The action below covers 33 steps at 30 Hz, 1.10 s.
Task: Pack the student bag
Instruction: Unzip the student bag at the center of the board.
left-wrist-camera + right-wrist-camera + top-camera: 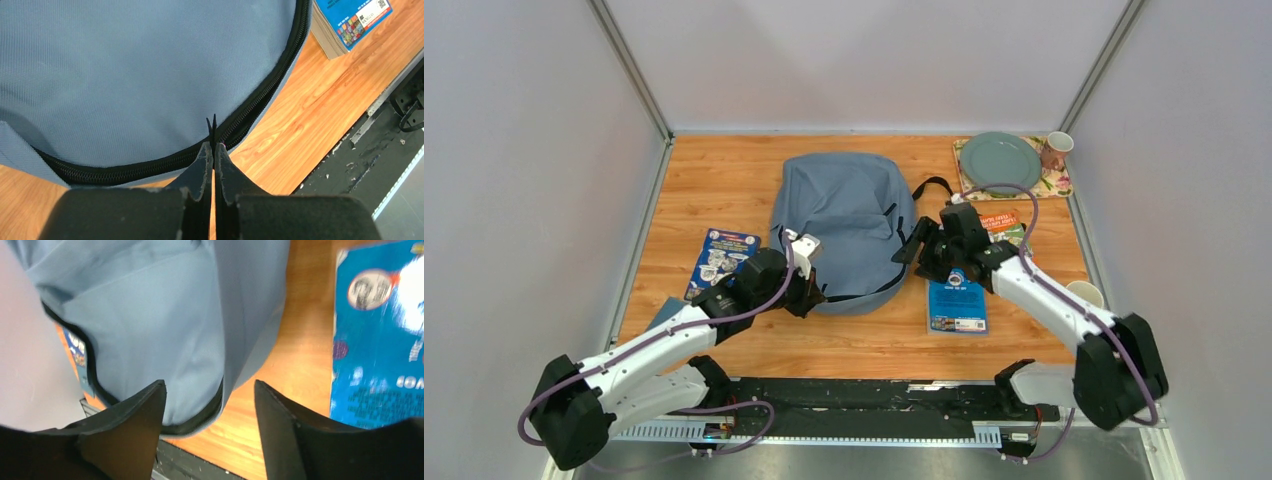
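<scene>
Surface: wooden table (pixel 724 170), enclosed by white walls.

Item 1: student bag (pixel 844 215), grey-blue, lying flat at the table's centre, dark zip (pixel 150 167) curving along its near edge.

Item 2: left gripper (pixel 213 150), at the bag's near edge, fingers pressed together on the black zip pull (pixel 212 126).

Item 3: right gripper (pixel 210 390), jaws spread apart, holding nothing, above the bag's right side.

Item 4: 2 blue booklets, 1 left of the bag (pixel 722 260), 1 right (pixel 957 305).

Item 5: green plate (pixel 1000 162) on a floral placemat (pixel 1056 185), far right corner; cup (pixel 1056 150) beside the plate.
</scene>
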### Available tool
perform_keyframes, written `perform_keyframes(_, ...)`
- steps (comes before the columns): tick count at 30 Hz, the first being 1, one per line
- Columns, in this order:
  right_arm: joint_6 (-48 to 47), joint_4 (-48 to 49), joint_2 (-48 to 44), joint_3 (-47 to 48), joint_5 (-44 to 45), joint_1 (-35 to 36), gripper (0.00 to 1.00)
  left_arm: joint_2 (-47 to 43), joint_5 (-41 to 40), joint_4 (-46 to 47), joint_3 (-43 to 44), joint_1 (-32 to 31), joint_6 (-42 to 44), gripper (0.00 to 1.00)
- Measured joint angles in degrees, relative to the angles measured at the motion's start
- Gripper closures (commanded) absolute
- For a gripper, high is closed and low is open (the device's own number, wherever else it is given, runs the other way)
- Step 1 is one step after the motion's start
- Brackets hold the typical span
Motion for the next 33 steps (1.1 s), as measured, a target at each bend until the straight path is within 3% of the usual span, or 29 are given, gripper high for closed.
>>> perform_keyframes(5,7.9,0.6,-14.3,-7.8,2.9,7.9,0.30,0.3,1.8,0.2,0.0,0.0,-0.4,1.00)
perform_keyframes(9,17.5,4.5,-19.9,-14.5,4.0,15.8,0.30,1.4,4.3,2.1,0.0,0.0,-1.9,1.00)
perform_keyframes(14,27.2,8.7,-18.2,-19.1,7.1,22.6,0.29,2.7,6.1,4.6,0.0,0.0,-3.8,1.00)
perform_keyframes(23,34.0,16.0,-9.4,-16.3,11.3,24.3,0.31,4.2,8.0,6.3,-0.7,-0.4,-5.0,1.00)
perform_keyframes(25,34.9,16.9,-7.3,-15.7,11.8,24.4,0.38,4.2,8.0,6.4,-0.8,-0.4,-5.0,1.00)
perform_keyframes(27,36.0,18.0,-5.4,-15.7,12.0,24.4,0.53,4.0,8.1,6.5,-0.8,-0.4,-5.0,1.00)
perform_keyframes(28,36.5,18.3,-4.7,-15.7,12.1,24.4,0.65,4.0,8.1,6.6,-0.8,-0.4,-5.0,1.00)
perform_keyframes(29,36.7,18.6,-4.1,-15.7,12.1,24.4,0.86,4.0,8.3,6.6,-0.8,-0.4,-5.0,1.00)
perform_keyframes(32,37.0,18.6,-3.6,-15.7,12.9,24.4,1.00,4.0,8.6,6.6,-0.8,-0.4,-4.9,1.00)
perform_keyframes(33,36.9,18.6,-3.8,-15.7,13.3,24.2,1.00,4.0,8.6,6.6,-0.8,-0.4,-4.9,1.00)
